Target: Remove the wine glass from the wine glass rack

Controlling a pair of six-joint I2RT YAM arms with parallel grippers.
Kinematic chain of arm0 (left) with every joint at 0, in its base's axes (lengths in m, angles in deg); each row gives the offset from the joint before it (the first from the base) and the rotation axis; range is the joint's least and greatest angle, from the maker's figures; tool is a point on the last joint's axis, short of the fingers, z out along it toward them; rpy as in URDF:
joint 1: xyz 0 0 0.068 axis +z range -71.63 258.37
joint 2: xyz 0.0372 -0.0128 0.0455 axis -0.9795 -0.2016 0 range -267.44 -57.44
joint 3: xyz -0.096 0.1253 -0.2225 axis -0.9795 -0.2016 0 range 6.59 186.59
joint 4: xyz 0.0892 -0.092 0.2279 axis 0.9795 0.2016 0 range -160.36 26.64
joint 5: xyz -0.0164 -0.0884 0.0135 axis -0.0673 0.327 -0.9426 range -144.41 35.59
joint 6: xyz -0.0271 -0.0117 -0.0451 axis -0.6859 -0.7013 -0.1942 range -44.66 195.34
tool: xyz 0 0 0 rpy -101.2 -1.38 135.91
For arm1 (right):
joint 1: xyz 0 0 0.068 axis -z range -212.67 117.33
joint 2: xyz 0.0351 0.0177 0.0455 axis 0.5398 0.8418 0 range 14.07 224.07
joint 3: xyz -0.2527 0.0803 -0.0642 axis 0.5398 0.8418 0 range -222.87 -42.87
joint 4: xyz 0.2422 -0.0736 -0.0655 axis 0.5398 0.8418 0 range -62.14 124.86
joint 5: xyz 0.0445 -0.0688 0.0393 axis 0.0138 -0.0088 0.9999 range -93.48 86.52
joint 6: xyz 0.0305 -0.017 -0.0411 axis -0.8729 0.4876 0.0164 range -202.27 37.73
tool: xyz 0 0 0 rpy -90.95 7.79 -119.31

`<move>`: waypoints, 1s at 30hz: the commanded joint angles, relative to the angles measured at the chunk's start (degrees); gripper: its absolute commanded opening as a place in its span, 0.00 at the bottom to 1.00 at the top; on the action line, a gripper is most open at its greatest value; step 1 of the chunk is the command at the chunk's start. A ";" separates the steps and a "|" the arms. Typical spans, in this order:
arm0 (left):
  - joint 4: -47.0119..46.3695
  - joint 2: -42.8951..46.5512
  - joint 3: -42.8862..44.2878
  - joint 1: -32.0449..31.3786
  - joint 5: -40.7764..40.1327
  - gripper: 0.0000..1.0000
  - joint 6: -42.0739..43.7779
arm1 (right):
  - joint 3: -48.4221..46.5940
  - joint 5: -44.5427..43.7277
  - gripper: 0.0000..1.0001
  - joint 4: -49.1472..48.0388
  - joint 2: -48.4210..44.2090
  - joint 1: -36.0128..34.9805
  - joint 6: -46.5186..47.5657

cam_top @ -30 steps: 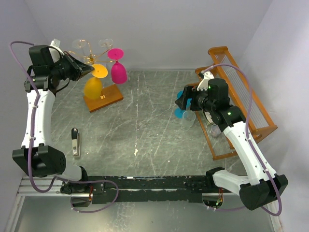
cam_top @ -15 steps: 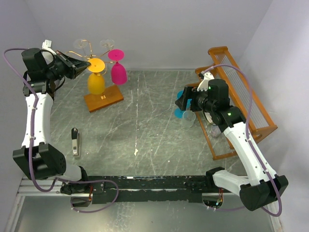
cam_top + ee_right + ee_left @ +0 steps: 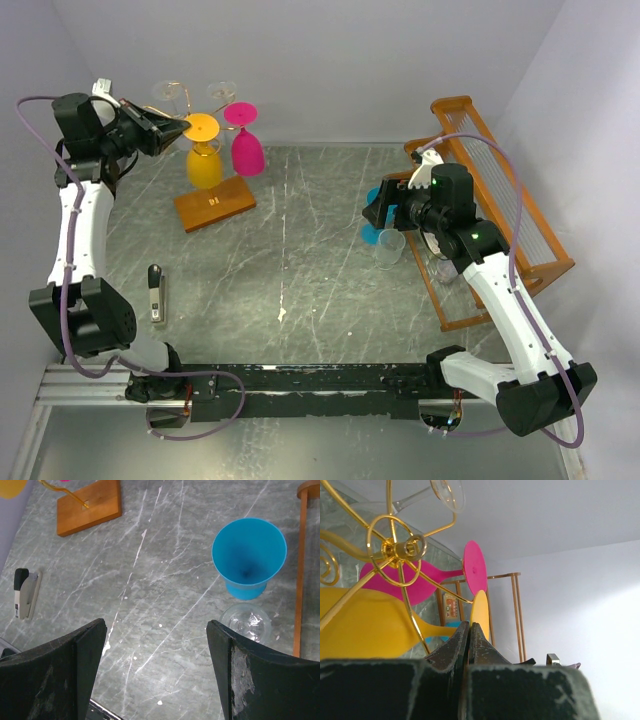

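Note:
The gold wire wine glass rack [image 3: 178, 97] stands on its wooden base [image 3: 214, 203] at the back left. A yellow wine glass [image 3: 204, 165] and a pink one [image 3: 246, 150] hang upside down from it, with clear glasses [image 3: 220, 90] behind. My left gripper [image 3: 185, 130] is shut on the edge of the yellow glass's foot. In the left wrist view the shut tips [image 3: 470, 625] meet the yellow glass [image 3: 365, 625] at the edge of its foot, below the rack's hub [image 3: 395, 550]. My right gripper [image 3: 378, 212] is open and empty above the table [image 3: 156, 625].
A blue cup [image 3: 249, 555] and a clear glass [image 3: 246, 622] stand under my right gripper, beside a large orange wooden rack [image 3: 500, 200] at the right. A stapler [image 3: 155, 292] lies at the left front. The rack's base also shows in the right wrist view [image 3: 89, 505].
My left gripper has moved up and back at the rack's top. The yellow glass has come up with it, from tilted low to hanging straighter and higher. The right arm has not moved.

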 commanded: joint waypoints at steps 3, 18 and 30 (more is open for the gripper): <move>-2.30 -1.50 3.90 -3.45 -1.48 0.07 -0.55 | -0.09 0.44 0.83 -0.67 -1.18 -0.13 -0.26; -2.16 -0.74 3.88 -8.52 -2.80 0.07 -0.12 | 0.68 3.77 0.89 -2.31 -1.55 -0.11 -2.28; -7.36 9.80 -5.29 -9.81 -0.76 0.07 -3.34 | 3.82 13.00 0.91 -9.36 -1.32 -0.05 -8.61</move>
